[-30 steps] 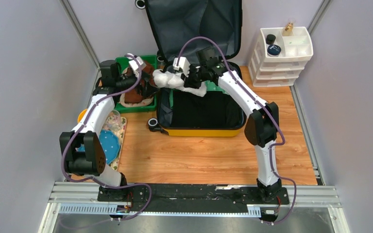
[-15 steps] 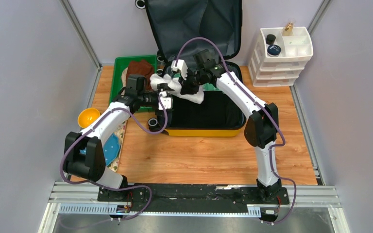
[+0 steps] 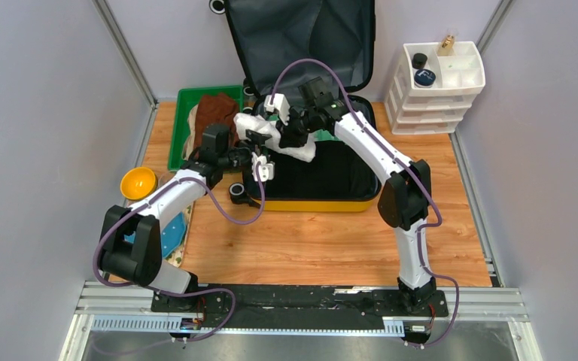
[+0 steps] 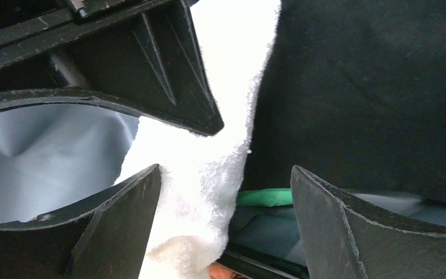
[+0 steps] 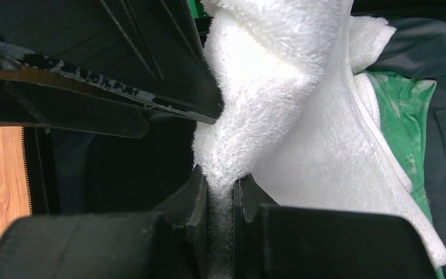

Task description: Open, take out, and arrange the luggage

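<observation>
Pale grey walls are closing in a wooden surface (image 3: 308, 241), and a yellow hard-shell suitcase (image 3: 316, 204) is lying open at the back of it, its dark-lined lid (image 3: 301, 37) leaning against the rear wall. Bare wood is stretching in front of the case, down to the arm bases. The case's left edge is sitting just beside a green plastic tray (image 3: 184, 101); a white plastic drawer unit (image 3: 433, 98) is standing near its right rear corner.

The right arm's fingers (image 5: 198, 196) are pinching a fluffy white towel (image 3: 247, 124) above the case's left side. The left arm's fingers (image 4: 133, 215) are spread wide, straddling the towel's hanging edge without gripping it.

A dark round lid (image 3: 424, 77) on the drawers is showing a pale mark, too small to read.
</observation>
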{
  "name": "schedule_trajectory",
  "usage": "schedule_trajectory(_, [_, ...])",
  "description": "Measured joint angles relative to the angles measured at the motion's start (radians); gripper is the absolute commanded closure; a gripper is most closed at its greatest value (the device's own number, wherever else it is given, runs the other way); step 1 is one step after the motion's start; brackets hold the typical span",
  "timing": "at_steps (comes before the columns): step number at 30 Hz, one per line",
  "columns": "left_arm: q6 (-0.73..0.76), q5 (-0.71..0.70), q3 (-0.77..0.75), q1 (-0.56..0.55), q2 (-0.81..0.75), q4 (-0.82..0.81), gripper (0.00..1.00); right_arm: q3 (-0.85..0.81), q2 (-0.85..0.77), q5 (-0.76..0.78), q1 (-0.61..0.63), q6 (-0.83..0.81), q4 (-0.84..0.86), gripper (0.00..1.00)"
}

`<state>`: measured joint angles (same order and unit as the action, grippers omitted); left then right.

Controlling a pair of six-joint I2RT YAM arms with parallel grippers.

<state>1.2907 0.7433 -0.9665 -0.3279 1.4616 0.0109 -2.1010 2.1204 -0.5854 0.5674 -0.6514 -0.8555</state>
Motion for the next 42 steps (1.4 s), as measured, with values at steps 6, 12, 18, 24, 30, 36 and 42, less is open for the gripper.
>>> schedule_trajectory(6, [0.020, -0.034, 0.024, -0.004, 0.000, -0.100, 0.10, 0.000, -0.002, 0.002, 0.006, -0.008, -0.003, 1.00])
schedule_trajectory(12, [0.050, -0.036, 0.026, -0.005, -0.008, -0.154, 0.10, 0.000, -0.002, 0.002, 0.018, -0.009, -0.034, 1.00])
schedule_trajectory(18, [0.103, -0.026, 0.005, -0.005, 0.002, -0.089, 0.10, 0.000, -0.002, -0.001, 0.021, -0.025, -0.042, 1.00])
schedule_trajectory(24, [0.122, -0.016, -0.056, -0.008, 0.064, -0.030, 0.12, 0.001, -0.008, 0.000, 0.023, -0.055, -0.046, 1.00])
schedule_trajectory(30, [0.116, -0.035, -0.124, -0.011, 0.140, -0.024, 0.26, 0.021, -0.042, 0.002, 0.035, -0.086, -0.045, 1.00])
schedule_trajectory(36, [0.109, -0.035, -0.130, -0.012, 0.141, 0.014, 0.73, 0.021, -0.047, 0.004, 0.036, -0.082, -0.044, 0.80])
schedule_trajectory(42, [-0.014, -0.044, -0.134, -0.010, 0.121, 0.033, 1.00, 0.016, -0.053, -0.011, 0.010, 0.062, 0.010, 0.23])
